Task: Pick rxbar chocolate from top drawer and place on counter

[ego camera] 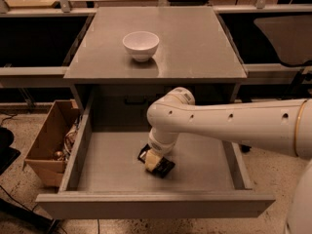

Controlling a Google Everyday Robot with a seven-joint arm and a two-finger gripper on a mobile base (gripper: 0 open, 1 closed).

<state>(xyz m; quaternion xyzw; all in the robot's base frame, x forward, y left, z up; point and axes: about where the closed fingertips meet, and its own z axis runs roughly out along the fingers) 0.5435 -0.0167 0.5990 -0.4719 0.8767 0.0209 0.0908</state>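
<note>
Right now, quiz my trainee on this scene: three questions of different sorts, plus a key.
1. Fill in: the white bowl stands on the ___.
2. True or false: the top drawer is open.
3. Where is the pincer? A: over the bowl. B: down in the drawer, at the rxbar chocolate. C: in the cardboard box.
Key: 1 counter; 2 true; 3 B.

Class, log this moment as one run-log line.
gripper: inside open drawer, at bar | bar: not yet lifted | bowl: on counter
</note>
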